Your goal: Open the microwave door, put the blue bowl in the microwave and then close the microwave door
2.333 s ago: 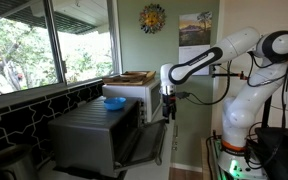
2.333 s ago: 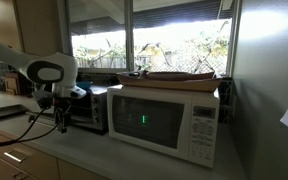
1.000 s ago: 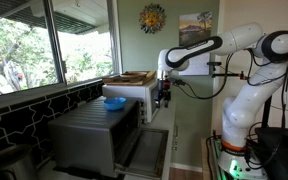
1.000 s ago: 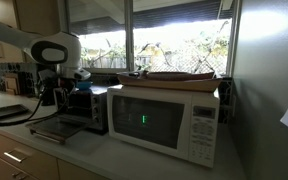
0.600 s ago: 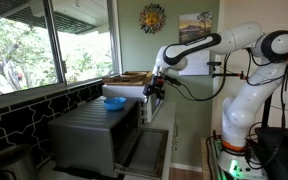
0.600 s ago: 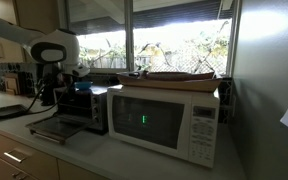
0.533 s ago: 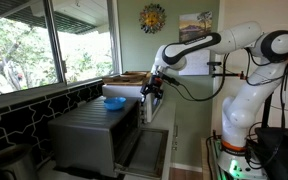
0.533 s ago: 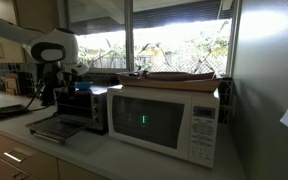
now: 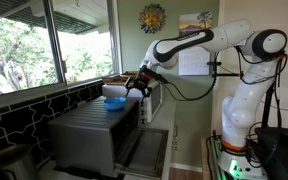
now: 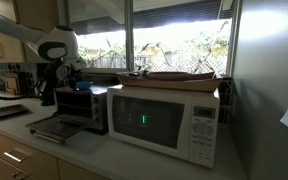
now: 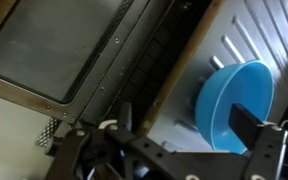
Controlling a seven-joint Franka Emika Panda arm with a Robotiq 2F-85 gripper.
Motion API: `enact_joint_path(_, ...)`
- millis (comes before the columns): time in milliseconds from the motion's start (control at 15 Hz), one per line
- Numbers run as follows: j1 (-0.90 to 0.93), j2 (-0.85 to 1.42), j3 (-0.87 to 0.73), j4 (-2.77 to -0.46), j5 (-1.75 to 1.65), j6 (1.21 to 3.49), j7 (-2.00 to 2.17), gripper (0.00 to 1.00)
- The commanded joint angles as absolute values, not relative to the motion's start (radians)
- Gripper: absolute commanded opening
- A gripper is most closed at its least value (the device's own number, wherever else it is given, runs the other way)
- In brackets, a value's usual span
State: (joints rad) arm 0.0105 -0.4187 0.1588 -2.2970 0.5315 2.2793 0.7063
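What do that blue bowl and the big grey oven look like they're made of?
The blue bowl looks like plastic: uniform bright colour, soft sheen; glazed ceramic is possible. The grey toaster oven looks like brushed metal: dull grey, streaky sheen.

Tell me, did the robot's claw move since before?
Yes. The gripper went up and leftward in an exterior view, from in front of the grey toaster oven to just above the blue bowl on the grey toaster oven.

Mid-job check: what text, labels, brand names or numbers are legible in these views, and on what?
Nothing can be read in any view.
White microwave: the green display glows, but its digits are too small to read.
Keypad: labels blurred.
Wall poster: print too small.
Grey toaster oven: no marking visible.
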Motion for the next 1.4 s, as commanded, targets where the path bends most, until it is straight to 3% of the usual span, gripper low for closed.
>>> enact_joint_path(0,0.025,-0.322,0.163,-2.216,0.541,2.331,0.811,1.00)
enact_joint_path(67,0.028,-0.303,0.160,-2.199,0.540,2.340,0.832,0.97)
enact_joint_path(200,0.029,-0.267,0.159,-2.169,0.524,2.351,0.875,0.72)
enact_joint_path(267,0.030,-0.253,0.158,-2.159,0.516,2.349,0.891,0.69)
enact_joint_path(867,0.046,-0.264,0.127,-2.167,0.547,2.290,0.915,0.00)
enact_joint_path(1333,0.067,-0.398,0.098,-2.250,0.512,2.146,0.719,0.02)
